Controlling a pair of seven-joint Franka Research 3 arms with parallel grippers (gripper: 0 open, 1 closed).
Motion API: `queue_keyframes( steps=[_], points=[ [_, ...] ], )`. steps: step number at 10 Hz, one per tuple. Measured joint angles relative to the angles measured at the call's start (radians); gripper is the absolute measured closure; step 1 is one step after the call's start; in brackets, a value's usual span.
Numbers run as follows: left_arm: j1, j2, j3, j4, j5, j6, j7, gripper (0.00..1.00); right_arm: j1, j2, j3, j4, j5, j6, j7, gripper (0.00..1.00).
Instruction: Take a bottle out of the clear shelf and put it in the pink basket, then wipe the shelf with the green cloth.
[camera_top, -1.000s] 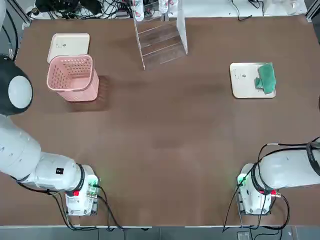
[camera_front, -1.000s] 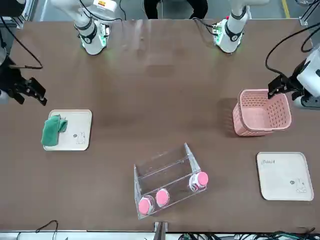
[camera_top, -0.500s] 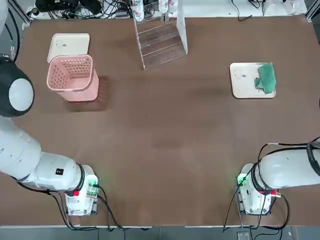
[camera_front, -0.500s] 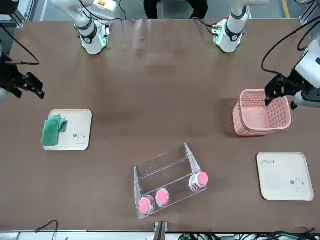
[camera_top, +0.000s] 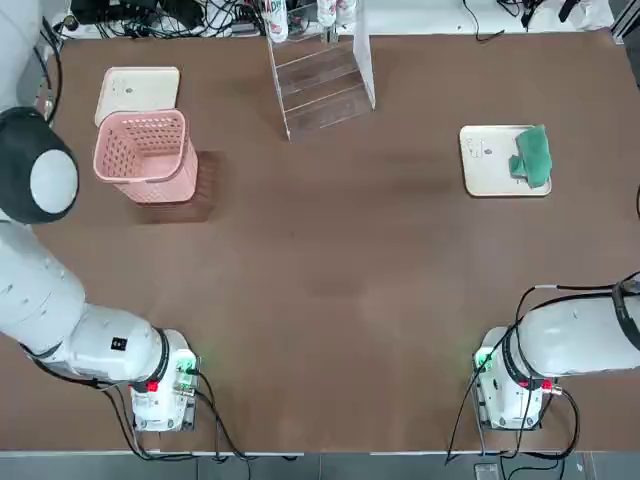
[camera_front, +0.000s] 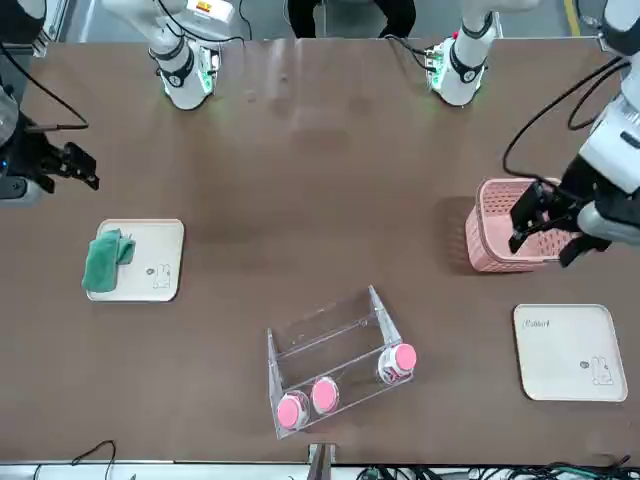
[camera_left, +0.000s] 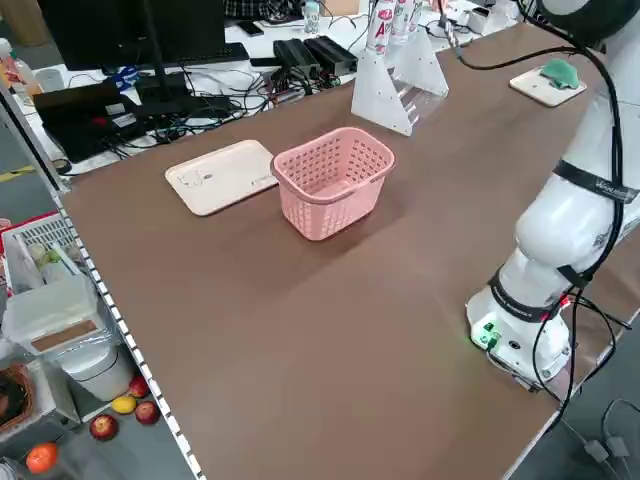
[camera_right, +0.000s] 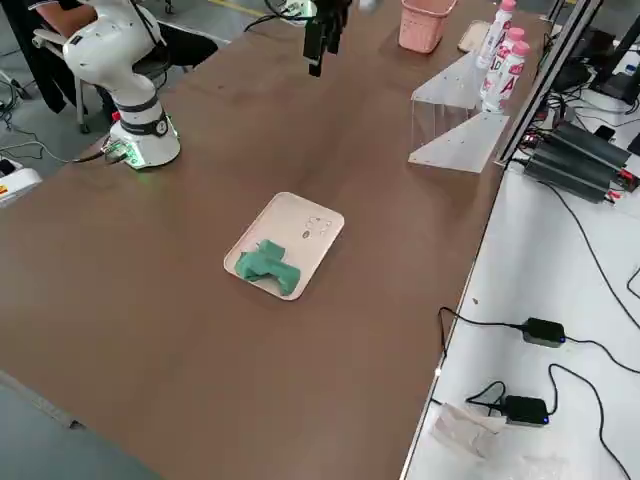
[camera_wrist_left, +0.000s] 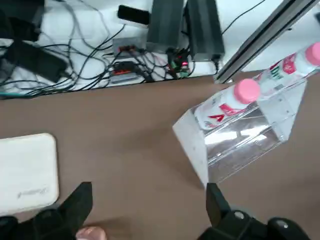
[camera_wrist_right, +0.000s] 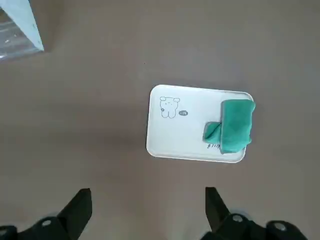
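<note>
The left end effector (camera_wrist_left: 149, 194), spread and empty, hangs by the pink basket (camera_top: 165, 189). It should clear the rim, then square up to one upright pink-capped bottle (camera_front: 395, 364) in the clear shelf (camera_top: 322, 82) and grip gently, sparing its neighbours. Rightward, the green cloth (camera_top: 536, 157) lies on a cream tray (camera_top: 488, 172); the right end effector (camera_wrist_right: 148, 195) waits at the desk's (camera_top: 330, 270) right side, wide and holding nothing.

Your left black two-finger gripper (camera_front: 542, 250), open, appears across the square pink plastic lattice basket (camera_front: 520, 225) in the front view, having moved from its robot-side rim toward its far side. Your right black two-finger gripper (camera_front: 72, 172), also open, has shifted slightly toward the basket, remaining well apart.
</note>
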Motion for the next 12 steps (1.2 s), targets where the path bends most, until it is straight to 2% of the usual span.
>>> queue_keyframes(
  steps=[3,4,6,7,9,11,12],
  points=[
    [-0.080,0.090,-0.039,-0.013,0.002,0.227,0.014,0.00,-0.066,0.004,-0.004,-0.047,0.000,0.031,-0.250,0.00],
    [-0.112,0.118,-0.040,-0.015,0.021,0.295,0.024,0.00,-0.118,0.010,-0.006,-0.057,0.011,0.049,-0.365,0.00],
    [-0.161,0.185,-0.042,-0.020,0.069,0.453,0.046,0.01,-0.261,0.057,-0.010,-0.077,0.129,0.088,-0.595,0.00],
    [-0.181,0.228,-0.042,-0.022,0.094,0.560,0.047,0.01,-0.342,0.112,-0.012,-0.096,0.193,0.141,-0.683,0.00],
    [-0.193,0.298,-0.042,-0.021,0.153,0.697,0.065,0.01,-0.460,0.263,-0.014,-0.132,0.325,0.281,-0.804,0.00],
    [-0.186,0.320,-0.041,-0.020,0.181,0.786,0.078,0.01,-0.511,0.403,-0.014,-0.133,0.446,0.367,-0.855,0.00],
    [-0.183,0.320,-0.040,-0.018,0.182,0.794,0.080,0.01,-0.521,0.448,-0.013,-0.132,0.487,0.412,-0.872,0.00]
  ],
)
